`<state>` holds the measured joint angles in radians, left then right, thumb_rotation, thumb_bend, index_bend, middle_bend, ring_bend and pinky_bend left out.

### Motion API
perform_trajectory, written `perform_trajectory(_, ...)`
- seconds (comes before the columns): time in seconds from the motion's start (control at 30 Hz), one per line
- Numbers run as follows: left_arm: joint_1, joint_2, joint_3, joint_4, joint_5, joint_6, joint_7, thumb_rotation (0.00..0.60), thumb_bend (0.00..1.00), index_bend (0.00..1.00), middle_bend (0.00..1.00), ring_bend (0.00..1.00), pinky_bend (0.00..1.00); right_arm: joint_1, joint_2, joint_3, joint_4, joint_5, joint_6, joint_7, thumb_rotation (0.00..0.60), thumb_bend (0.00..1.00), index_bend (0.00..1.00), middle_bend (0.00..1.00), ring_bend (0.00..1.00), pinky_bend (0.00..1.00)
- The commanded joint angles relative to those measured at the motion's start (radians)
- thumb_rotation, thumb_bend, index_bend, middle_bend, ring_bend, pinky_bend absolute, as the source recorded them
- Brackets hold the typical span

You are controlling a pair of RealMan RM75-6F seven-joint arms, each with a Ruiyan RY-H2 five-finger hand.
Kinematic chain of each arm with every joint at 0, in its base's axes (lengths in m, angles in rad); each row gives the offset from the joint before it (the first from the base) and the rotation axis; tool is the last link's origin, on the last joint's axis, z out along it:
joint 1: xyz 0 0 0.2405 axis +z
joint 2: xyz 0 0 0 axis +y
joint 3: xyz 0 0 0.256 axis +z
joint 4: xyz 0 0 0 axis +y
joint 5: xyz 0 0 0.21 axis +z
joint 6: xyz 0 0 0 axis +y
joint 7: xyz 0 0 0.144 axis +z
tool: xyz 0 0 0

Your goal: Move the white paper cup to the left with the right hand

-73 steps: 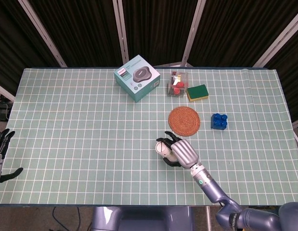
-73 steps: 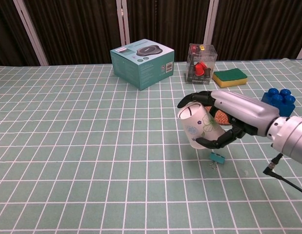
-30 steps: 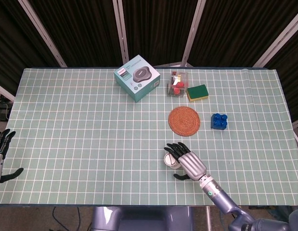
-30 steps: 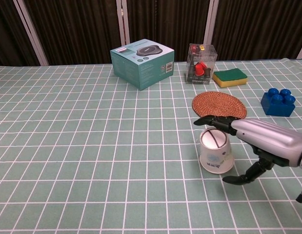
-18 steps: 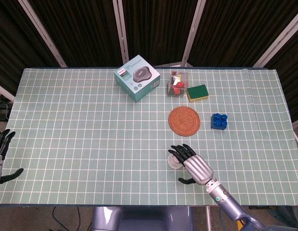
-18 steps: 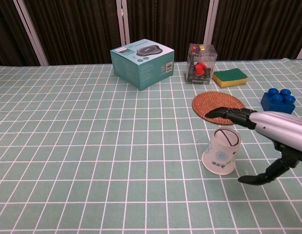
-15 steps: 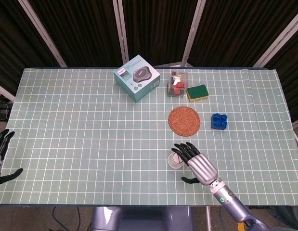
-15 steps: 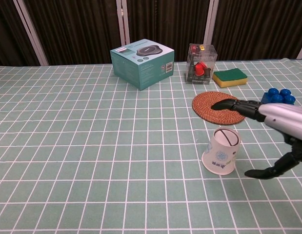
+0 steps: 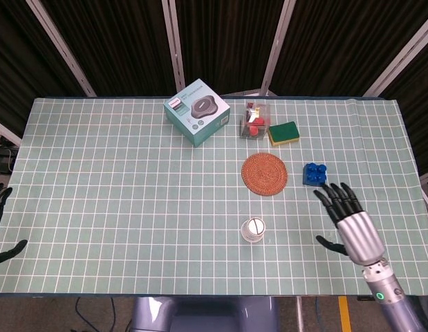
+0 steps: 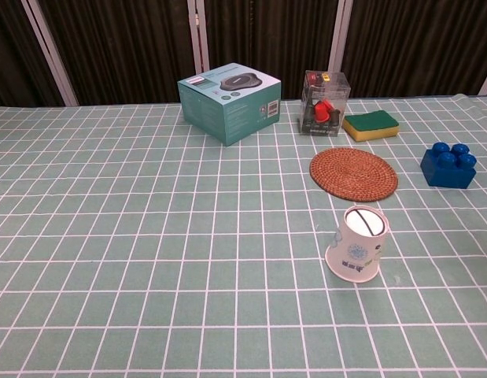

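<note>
The white paper cup stands mouth-down at lower centre, well left of the empty, spread-fingered right hand.

The white paper cup stood upside down on the green checked table, its wide rim against the cloth and its narrower base facing up. A dark line crossed the round base, and a small bluish print marked its side wall. It appeared to lean slightly in the chest view. It sat in the near-right part of the table, free of any hand, in front of the round woven coaster and apart from it.
</note>
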<state>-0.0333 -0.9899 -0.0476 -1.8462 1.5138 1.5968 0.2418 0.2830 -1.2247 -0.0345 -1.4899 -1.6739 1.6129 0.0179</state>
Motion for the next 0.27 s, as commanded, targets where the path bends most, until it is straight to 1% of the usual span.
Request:
perform_trajectory(0.03,0.001,-0.007,-0.003,0.005,0.002,0.004,0.007,0.6,0.0,0.0,0.0,0.0,0.0,-0.053,0.039,0.014,-0.032,0.047,0.031,-0.045,0.6,0.0,0.0,0.0,0.0,0.0)
perform_trajectory(0.27,-0.001,-0.016,-0.004,0.014,0.007,0.004,0.012,0.6,0.0,0.0,0.0,0.0,0.0,-0.108,0.07,0.017,-0.123,0.074,0.049,-0.156,0.6,0.0,0.0,0.0,0.0,0.0)
